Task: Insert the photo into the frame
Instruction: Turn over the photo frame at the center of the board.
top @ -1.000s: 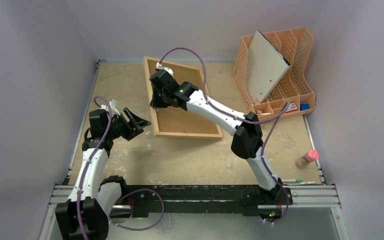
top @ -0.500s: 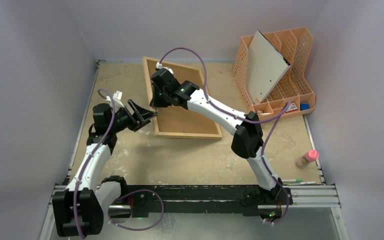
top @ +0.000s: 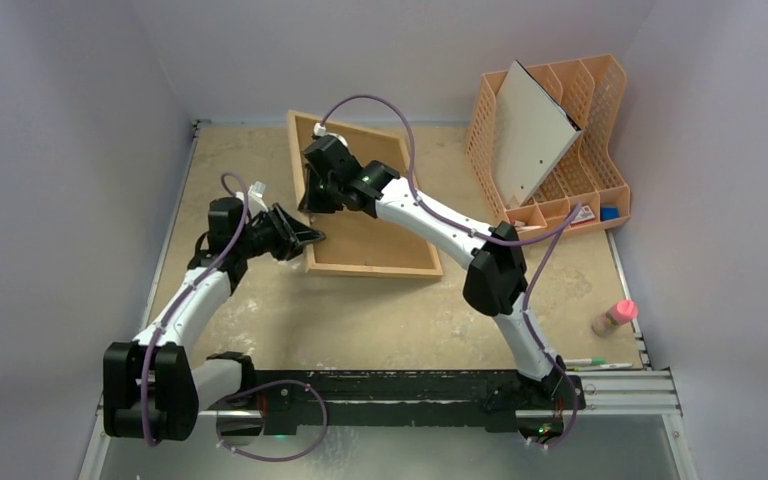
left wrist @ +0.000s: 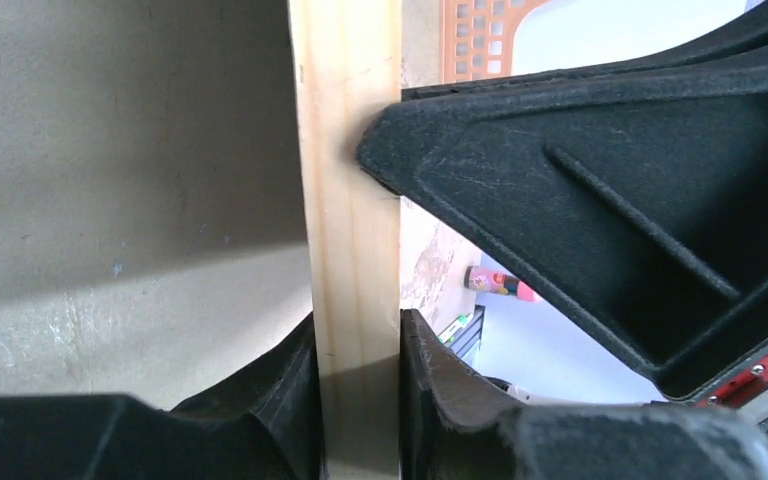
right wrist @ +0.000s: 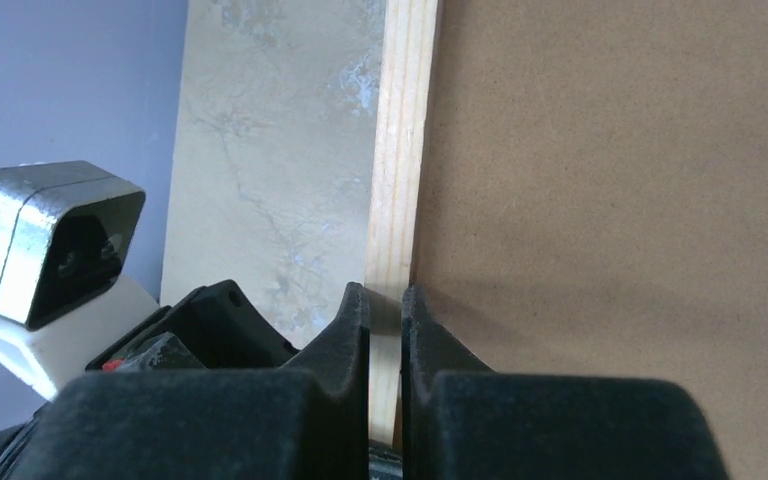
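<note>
Over the far half of the table [top: 380, 320] the frame [top: 380, 268] is held up. It is a big rectangle of thin, pale wood, and it is a bit crooked. A flat brown board [top: 355, 240] with a dull, smooth face fills its middle. The tabletop looks sandy and blotchy.

Both arms meet at the frame's left rail. The left gripper [top: 308, 236] is near the rail's close corner. In its own camera, its black fingers [left wrist: 280, 390] press on both sides of the wood [left wrist: 350, 250], so it is pinching the rail. A big black part of the other arm touches the same rail a little higher.

The right gripper [top: 310, 205] is just past it along the rail. Its two fingers [right wrist: 350, 330] are almost together, squeezing the thin wood strip [right wrist: 405, 130] beside the brown board [right wrist: 620, 200].

Sandy table shows between the left rail and the left wall. The frame's far corner is near the back wall. An orange plastic rack [top: 600, 100] full of little holes stands well apart on the right, with a white-grey board [top: 535, 130] leaning in it. A small bottle with a pink cap [top: 613, 317] stands by the right edge.
</note>
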